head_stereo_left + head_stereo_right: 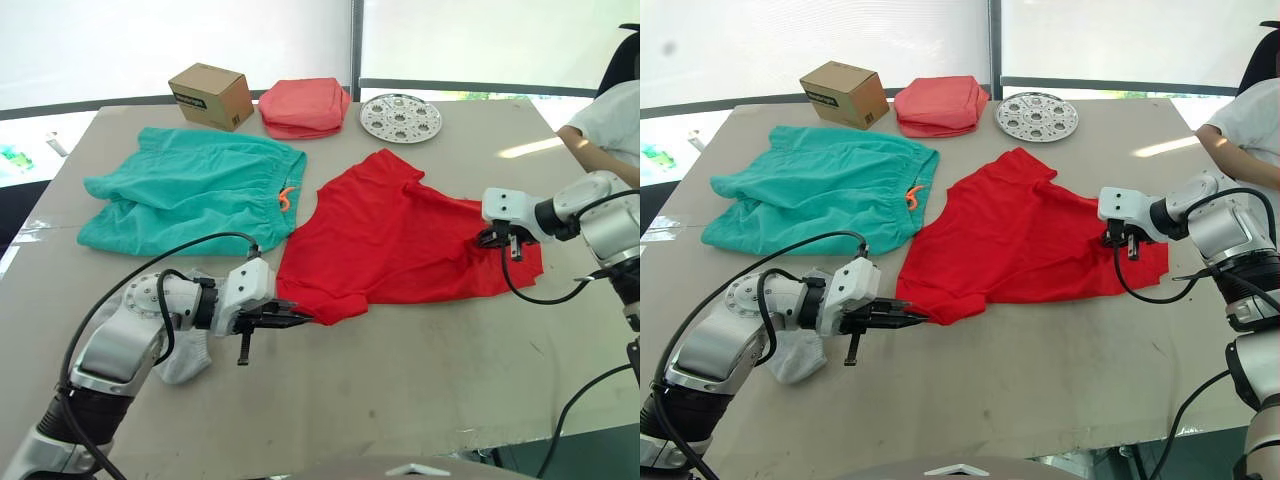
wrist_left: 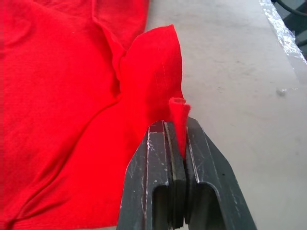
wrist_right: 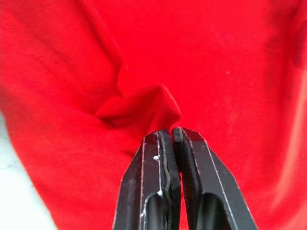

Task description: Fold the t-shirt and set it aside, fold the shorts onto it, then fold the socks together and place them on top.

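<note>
Pinching thin, smooth fabric, the left gripper (image 1: 297, 319) clamps a sleeve edge of the t-shirt (image 1: 400, 240) at frame centre; the right gripper (image 1: 492, 238) is closing on a bunched fold at middle right. Limp grey socks (image 1: 185, 355) lie partly hidden under the left arm.

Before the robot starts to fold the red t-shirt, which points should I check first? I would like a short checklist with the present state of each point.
1. Left hand holds the t-shirt: ok, the left wrist view shows a fold of red cloth pinched between its fingers.
2. Right hand holds the t-shirt: cannot tell yet, its fingers are still closing on a bunch of fabric in from the opposite edge.
3. T-shirt lies flat: not ok, it is wrinkled and one sleeve is folded over.
4. Shorts clear of the t-shirt: cannot tell, their edges look very close near the drawstring.
5. Socks out of the way: ok, they lie under the left arm, apart from the t-shirt.
</note>
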### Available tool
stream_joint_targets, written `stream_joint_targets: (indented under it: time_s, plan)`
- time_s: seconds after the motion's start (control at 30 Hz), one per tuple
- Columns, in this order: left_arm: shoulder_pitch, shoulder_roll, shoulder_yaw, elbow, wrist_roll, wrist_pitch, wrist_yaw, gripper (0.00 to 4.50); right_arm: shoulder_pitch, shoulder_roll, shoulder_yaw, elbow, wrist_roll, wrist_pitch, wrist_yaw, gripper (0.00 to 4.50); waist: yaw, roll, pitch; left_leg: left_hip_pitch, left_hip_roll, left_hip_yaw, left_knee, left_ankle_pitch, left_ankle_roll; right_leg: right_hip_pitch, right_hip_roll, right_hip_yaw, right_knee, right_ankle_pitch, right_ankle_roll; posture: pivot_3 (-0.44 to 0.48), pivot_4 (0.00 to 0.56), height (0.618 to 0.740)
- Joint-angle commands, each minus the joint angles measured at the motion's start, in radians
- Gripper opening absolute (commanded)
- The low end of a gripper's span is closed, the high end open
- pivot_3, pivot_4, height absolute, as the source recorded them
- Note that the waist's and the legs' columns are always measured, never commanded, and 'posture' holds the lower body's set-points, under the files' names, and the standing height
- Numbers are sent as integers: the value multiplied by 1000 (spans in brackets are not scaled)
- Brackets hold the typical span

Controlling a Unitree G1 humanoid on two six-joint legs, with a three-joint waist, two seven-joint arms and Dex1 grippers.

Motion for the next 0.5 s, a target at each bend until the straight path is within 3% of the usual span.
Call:
stream_joint_targets:
  time_s: [0.03,0.17,0.27,0.37,0.43,0.5]
  plan:
    - [-9,-26,47,-37,-68,30,30,0,76,-86,-111,-175,80,67,46,30,4,0,0,-1,0,-1,0,0,0,0,0,-1,0,0,0,0,150,740]
    - [-7,-34,81,-30,-132,89,40,0,270,-195,-259,-450,211,210,69,30,7,0,0,-1,0,-2,0,0,0,0,0,-2,0,0,0,0,150,740]
    - [-4,-26,124,-39,-213,169,39,0,518,-277,-475,-709,339,397,65,30,2,0,0,-1,0,-4,0,0,0,1,-1,-3,0,0,0,0,150,740]
    - [36,78,195,-63,-367,333,-60,0,839,-317,-772,-965,426,596,153,30,1,-2,-1,1,1,-5,0,0,0,2,-1,-3,0,0,0,0,150,740]
    - [69,145,223,-78,-439,407,-114,0,971,-330,-895,-1062,464,672,190,30,-4,-2,-1,2,2,-6,0,0,0,2,0,-3,1,-1,1,0,150,740]
    - [113,235,300,-108,-593,553,-181,0,1090,-331,-1053,-1143,536,751,238,30,-5,-1,0,5,2,-4,-1,0,0,3,-1,-1,0,-3,5,0,150,740]
